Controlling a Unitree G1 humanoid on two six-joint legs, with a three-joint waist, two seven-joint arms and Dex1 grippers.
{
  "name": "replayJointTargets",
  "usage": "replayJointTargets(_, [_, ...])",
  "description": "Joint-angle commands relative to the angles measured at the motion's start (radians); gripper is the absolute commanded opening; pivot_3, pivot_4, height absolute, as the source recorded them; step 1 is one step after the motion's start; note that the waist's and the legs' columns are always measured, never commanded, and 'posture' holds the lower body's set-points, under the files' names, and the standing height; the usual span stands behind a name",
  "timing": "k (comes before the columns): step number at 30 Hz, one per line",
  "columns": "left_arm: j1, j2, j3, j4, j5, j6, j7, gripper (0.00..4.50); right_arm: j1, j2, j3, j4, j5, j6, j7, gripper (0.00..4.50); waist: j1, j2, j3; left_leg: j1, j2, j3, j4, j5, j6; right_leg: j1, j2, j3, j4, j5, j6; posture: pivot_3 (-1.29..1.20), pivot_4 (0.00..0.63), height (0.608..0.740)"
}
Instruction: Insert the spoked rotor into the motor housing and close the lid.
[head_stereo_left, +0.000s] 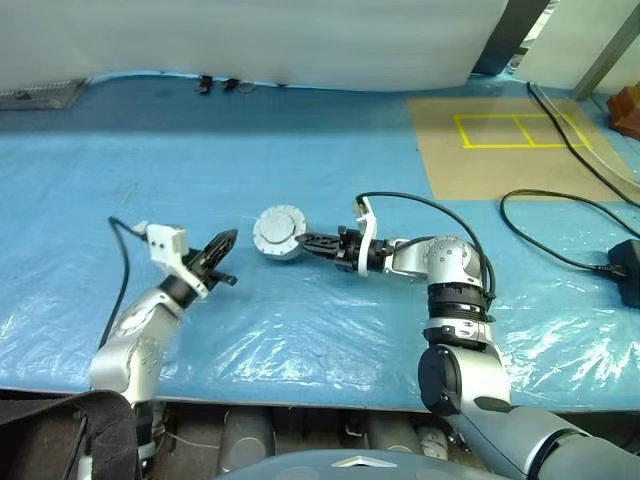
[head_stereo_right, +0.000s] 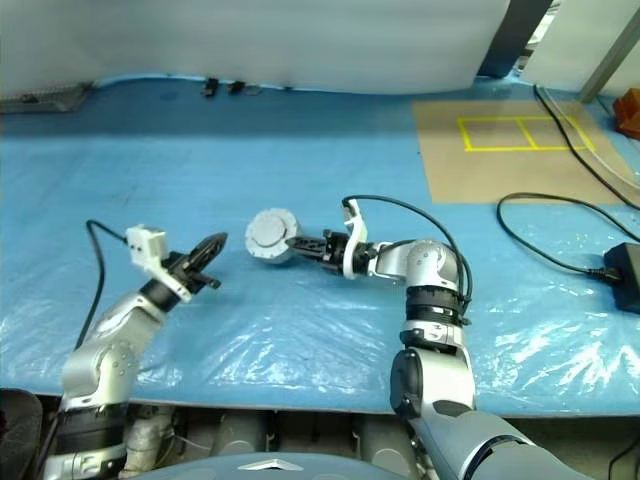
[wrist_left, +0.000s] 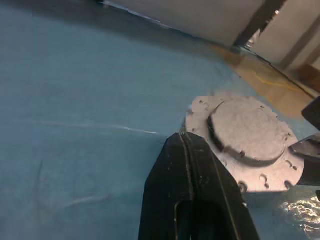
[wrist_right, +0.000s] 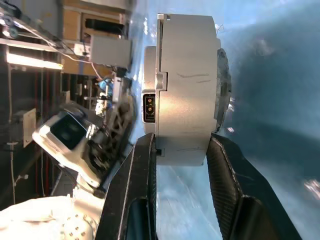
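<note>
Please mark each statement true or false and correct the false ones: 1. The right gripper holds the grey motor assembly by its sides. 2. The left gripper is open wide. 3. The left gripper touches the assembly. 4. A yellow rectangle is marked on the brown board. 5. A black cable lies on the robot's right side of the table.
1. True. The right gripper has one finger on each side of the motor housing, with the lid closed on it.
2. False. The left gripper is shut, and it holds nothing.
3. False. It is apart from the assembly, with blue cover between them.
4. True. The yellow rectangle is on the brown board.
5. True. The black cable lies there.
</note>
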Motion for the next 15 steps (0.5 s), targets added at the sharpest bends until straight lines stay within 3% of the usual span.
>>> replayJointTargets(1, [0.054, -0.026, 0.066, -0.087, -0.115, 0.031, 0.038, 0.0, -0.075, 0.046, -0.055, 0.004, 0.103, -0.046, 0.017, 1.05, 0.0, 0.0, 0.0, 0.0, 0.0, 0.0, 0.0, 0.0, 0.0, 0.0, 0.0, 0.0, 0.0, 0.0, 0.0, 0.0, 0.15, 0.74])
replayJointTargets(4, [0.07, -0.072, 0.064, -0.124, -0.203, 0.06, 0.067, 0.6, -0.095, 0.06, -0.056, 0.023, 0.114, -0.072, 0.014, 1.05, 0.003, 0.0, 0.0, 0.0, 0.0, 0.0, 0.001, 0.0, 0.0, 0.0, 0.0, 0.0, 0.0, 0.0, 0.0, 0.0, 0.15, 0.74])
replayJointTargets(11, [0.043, -0.224, 0.079, -0.175, -0.442, 0.093, 0.219, 3.01, -0.105, 0.073, -0.009, 0.035, 0.123, -0.159, 0.04, 1.05, 0.009, 0.0, 0.0, 0.0, 0.0, 0.0, 0.004, 0.0, 0.0, 0.001, -0.001, 0.0, 0.001, 0.0, 0.0, 0.0, 0.15, 0.74])
replayJointTargets(15, [0.045, -0.243, 0.071, -0.177, -0.554, 0.124, 0.266, 4.38, -0.086, 0.064, 0.054, 0.002, 0.116, -0.171, 0.076, 1.05, 0.008, -0.001, 0.001, -0.001, 0.0, 0.0, 0.004, 0.0, 0.0, 0.001, 0.0, 0.0, 0.0, 0.0, 0.001, 0.0, 0.15, 0.74])
